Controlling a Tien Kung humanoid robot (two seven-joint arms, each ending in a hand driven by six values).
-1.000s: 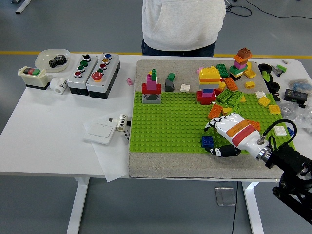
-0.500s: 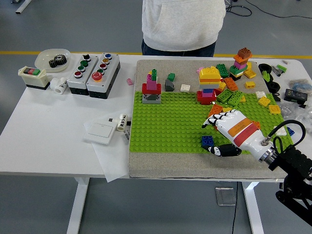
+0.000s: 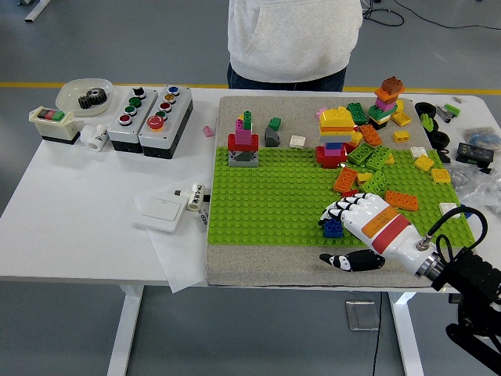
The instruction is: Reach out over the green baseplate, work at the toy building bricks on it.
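Head view: the right robot hand (image 3: 354, 222) hovers half-curled over the blue brick (image 3: 333, 228) near the front edge of the green baseplate (image 3: 266, 196), thumb low, not visibly gripping. A careless close might knock the brick off the worktop (image 3: 94, 204).

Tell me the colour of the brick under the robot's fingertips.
Blue brick, clearest in the head view.

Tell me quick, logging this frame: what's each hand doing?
Left hand: not in view.
Right hand: fingers draped over the blue brick, thumb apart; grasp cannot be told.
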